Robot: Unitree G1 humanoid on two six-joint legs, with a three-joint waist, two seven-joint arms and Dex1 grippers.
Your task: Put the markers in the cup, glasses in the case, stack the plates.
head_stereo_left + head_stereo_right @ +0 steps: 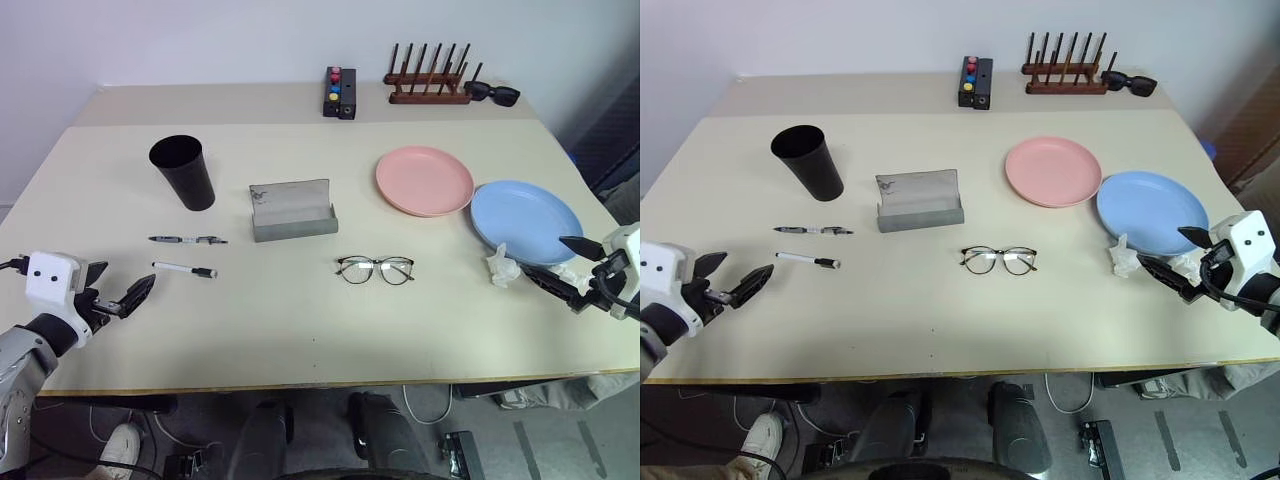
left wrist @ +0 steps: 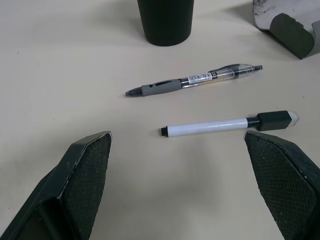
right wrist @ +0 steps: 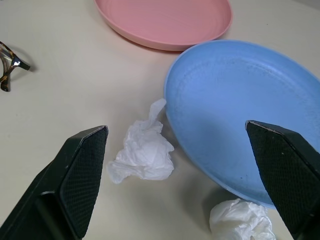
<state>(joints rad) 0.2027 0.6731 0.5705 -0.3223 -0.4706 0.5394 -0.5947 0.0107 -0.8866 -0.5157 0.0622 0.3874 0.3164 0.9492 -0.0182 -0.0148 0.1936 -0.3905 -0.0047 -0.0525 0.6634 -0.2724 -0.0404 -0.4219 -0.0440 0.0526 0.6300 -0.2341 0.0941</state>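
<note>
The white marker (image 1: 184, 269) and dark pen (image 1: 188, 240) lay on the table (image 1: 300, 320) near the black cup (image 1: 183, 172), just ahead of the left gripper (image 1: 112, 290), spread wide and empty. The right gripper (image 1: 566, 268) gaped wide beside the blue plate (image 1: 525, 220), touching nothing.

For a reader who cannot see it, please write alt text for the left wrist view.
The open left end effector hovers over a beige table, its two black fingers either side of a white marker with a black cap. Beyond lies a slim dark pen with a printed barrel, then the base of a matte black plastic cup and a corner of a grey case.
</note>
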